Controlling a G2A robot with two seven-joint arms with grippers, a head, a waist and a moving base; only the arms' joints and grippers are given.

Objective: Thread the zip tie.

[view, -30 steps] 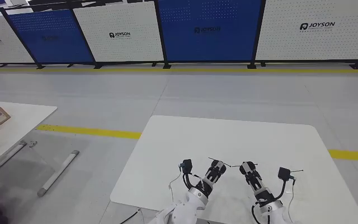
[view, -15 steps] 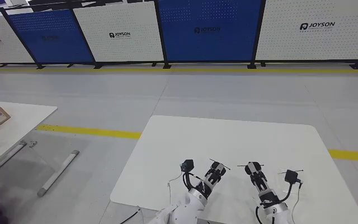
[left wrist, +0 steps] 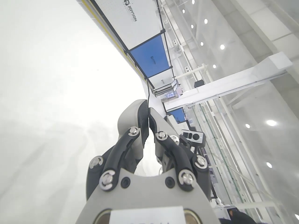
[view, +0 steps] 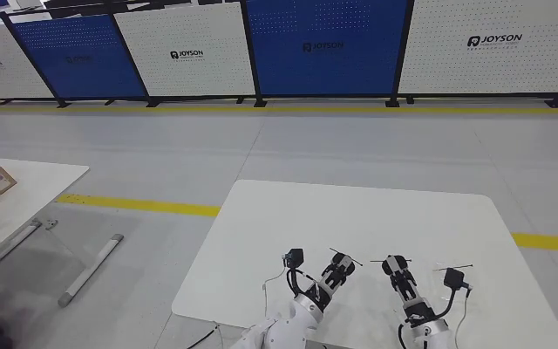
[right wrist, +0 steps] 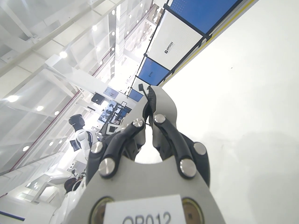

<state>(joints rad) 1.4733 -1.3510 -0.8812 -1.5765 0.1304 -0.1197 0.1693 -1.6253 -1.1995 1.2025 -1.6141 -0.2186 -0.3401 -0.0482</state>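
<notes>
Both arms sit low over the near edge of the white table [view: 349, 218]. My left gripper [view: 342, 262] [left wrist: 147, 104] is shut on a thin black zip tie strap [left wrist: 148, 89] that sticks out past its fingertips. My right gripper [view: 397, 262] [right wrist: 149, 94] is shut on a black zip tie [right wrist: 146, 95], whose small square head [right wrist: 140, 86] pokes out beside the tips. In the top view each strap shows as a short dark line across its gripper, with a small gap between the two. I cannot tell whether they are one tie or two.
Grey floor with a yellow line surrounds the table. Blue and white pegboard panels [view: 327, 48] stand far behind it. Another white table corner [view: 35, 188] and a foot of that table lie to the left.
The right gripper has shifted right and a little toward the near edge, widening the gap to the left gripper. The left gripper has barely moved. Both stay shut.
</notes>
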